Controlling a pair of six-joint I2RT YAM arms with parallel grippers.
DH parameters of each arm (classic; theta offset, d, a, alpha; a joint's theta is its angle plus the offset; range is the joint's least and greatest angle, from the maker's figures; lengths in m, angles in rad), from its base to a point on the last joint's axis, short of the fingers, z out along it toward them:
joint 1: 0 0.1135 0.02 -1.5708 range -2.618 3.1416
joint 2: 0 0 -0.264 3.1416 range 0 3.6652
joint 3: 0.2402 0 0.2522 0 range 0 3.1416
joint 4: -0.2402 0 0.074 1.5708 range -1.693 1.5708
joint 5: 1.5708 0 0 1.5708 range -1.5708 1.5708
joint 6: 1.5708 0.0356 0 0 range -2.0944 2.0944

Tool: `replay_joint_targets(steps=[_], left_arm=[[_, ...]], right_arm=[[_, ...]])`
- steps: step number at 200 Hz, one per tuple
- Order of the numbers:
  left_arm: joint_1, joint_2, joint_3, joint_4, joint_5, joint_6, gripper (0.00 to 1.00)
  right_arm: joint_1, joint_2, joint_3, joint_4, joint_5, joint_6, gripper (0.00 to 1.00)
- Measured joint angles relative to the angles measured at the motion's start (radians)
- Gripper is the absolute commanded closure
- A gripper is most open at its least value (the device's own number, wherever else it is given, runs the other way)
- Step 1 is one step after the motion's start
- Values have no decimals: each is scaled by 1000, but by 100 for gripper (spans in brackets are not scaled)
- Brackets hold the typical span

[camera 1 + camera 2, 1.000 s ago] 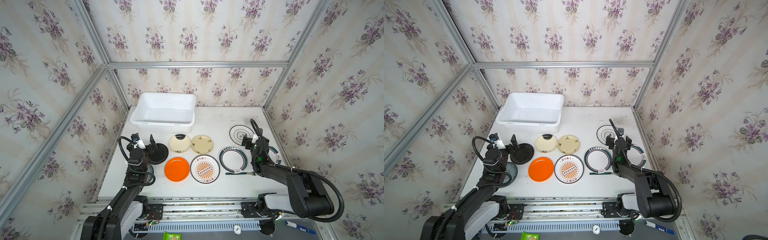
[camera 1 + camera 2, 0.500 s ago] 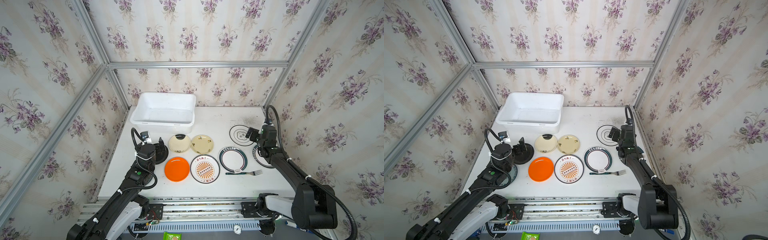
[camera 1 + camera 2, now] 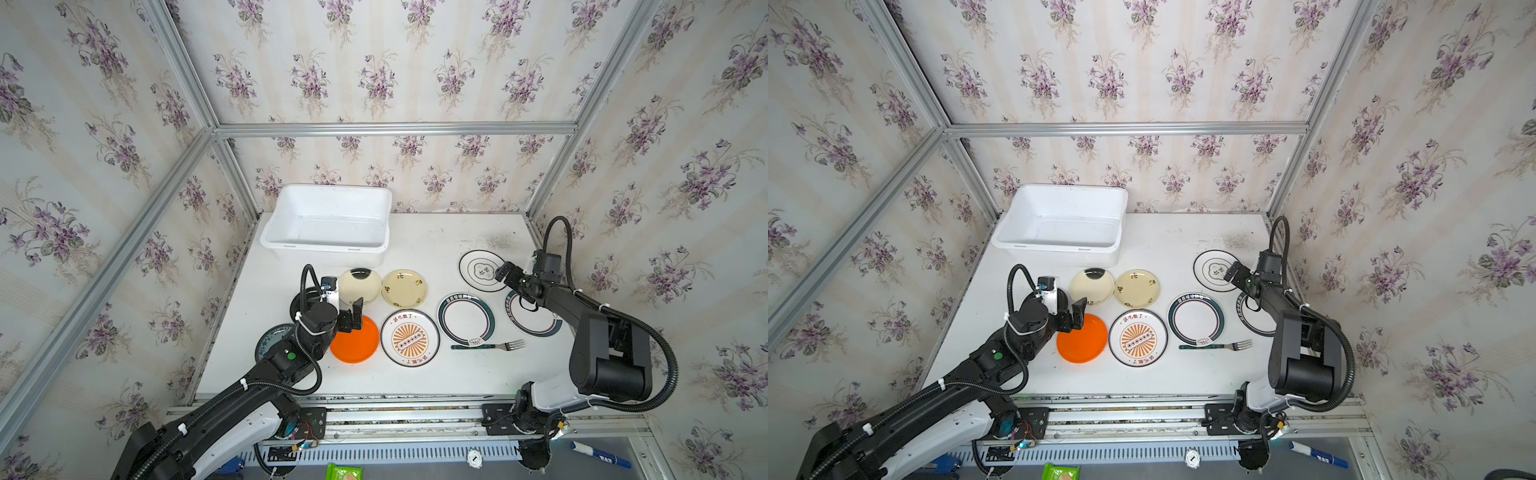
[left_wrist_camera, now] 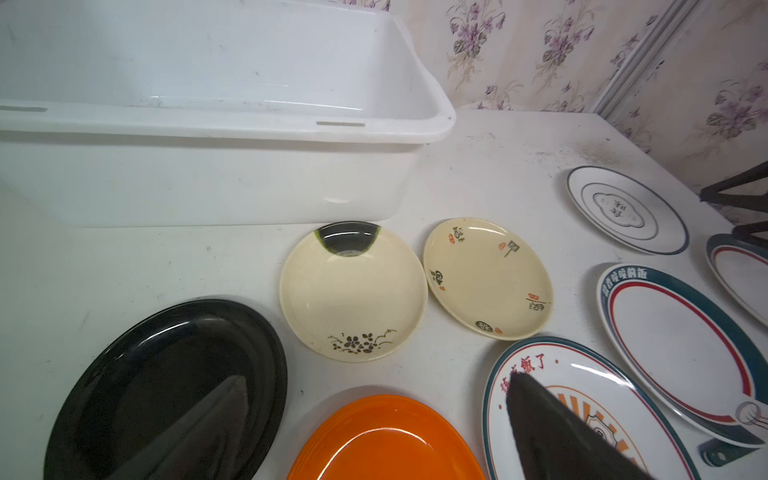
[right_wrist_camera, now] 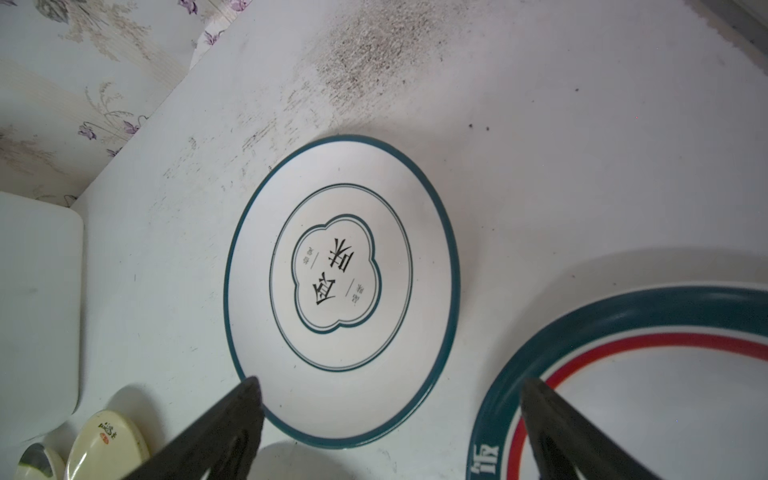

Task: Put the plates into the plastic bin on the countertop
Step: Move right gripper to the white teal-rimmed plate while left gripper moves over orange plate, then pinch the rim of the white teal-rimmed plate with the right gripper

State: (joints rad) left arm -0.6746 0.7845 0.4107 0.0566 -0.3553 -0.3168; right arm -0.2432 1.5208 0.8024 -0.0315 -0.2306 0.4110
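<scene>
Plates, nine by my count, all lie flat on the white scuffed countertop (image 3: 436, 237); none is in the tub yet. Nearest the rail sit the plain orange round plate (image 3: 356, 344), the white plate with the orange sunburst (image 3: 410, 338) and, beside a dark-handled fork (image 3: 486, 345), the white plate with a broad teal ring (image 3: 465, 319).

The left gripper (image 3: 352, 316) hangs over the far edge of the orange plate, jaws spread wide and empty. In the left wrist view that plate (image 4: 382, 440) lies between the two fingers (image 4: 552, 436), and the glossy black plate (image 4: 166, 374) sits under the other finger.

Farther back, the right gripper (image 3: 510, 276), likewise spread and empty, hovers at the near rim of the white thin-ringed plate with a cloud motif (image 3: 478, 269). In the right wrist view this plate (image 5: 340, 274) lies straight ahead of the pincer.

Farthest, at the back left, stands the large white rectangular plastic bin (image 3: 328, 255), empty, its long side facing the plates.

The left arm looks much nearer the bin, so the orange plate would be a short carry straight back. The cloud-motif plate would have to cross the table leftward. Round plates give no long axis to line up with, so either pincer would need to take a rim.
</scene>
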Motion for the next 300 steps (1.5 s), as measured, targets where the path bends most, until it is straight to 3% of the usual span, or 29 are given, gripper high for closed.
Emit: replay_joint_targets(steps=[58,95,116,201,254,300], left_arm=[[-3,-64,-51,67,39,2,1],[-3,-39,-85,137,107,12,1],[-3,-23,-100,175,146,18,1],[-2,11,-130,303,211,53,1],[-2,38,-132,323,222,72,1],[-2,40,-132,325,223,76,1]], right_arm=[[0,87,126,-39,-8,-19,5],[-1,177,185,-55,-50,-27,12],[-1,225,217,-68,-67,-35,21],[-1,251,224,-105,36,-53,23],[-31,308,241,-92,-35,-33,35],[-42,337,241,-53,-98,5,52]])
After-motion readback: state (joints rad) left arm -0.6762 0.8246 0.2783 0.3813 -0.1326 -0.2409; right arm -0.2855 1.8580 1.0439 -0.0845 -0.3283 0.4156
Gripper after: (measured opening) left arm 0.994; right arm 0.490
